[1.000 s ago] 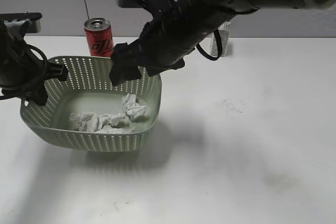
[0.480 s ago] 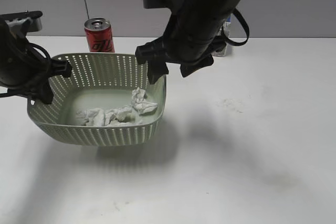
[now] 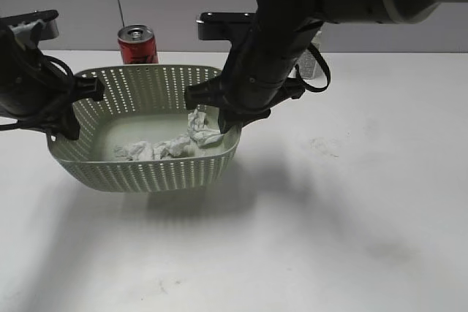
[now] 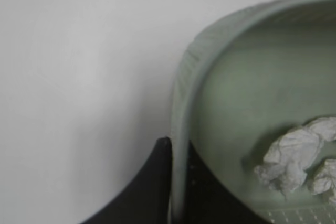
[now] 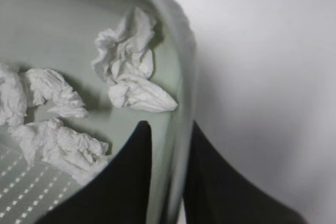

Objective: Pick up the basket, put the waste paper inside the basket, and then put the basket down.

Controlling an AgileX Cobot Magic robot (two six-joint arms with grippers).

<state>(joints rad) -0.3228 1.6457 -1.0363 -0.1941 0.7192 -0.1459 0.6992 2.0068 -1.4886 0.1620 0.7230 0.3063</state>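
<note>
With each pincer, left (image 4: 176, 182) and right (image 5: 168, 171), clamped on a basket (image 3: 146, 173) rim and the waste paper (image 3: 179, 144) inside, lower both evenly onto the surface (image 3: 351, 239).

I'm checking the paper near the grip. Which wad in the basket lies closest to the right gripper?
The waste paper wad against the basket wall, just ahead of the right gripper; the others lie farther left.

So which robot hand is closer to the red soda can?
Left. The left gripper grips the basket rim near the red soda can; the right gripper straddles the right rim.
</note>
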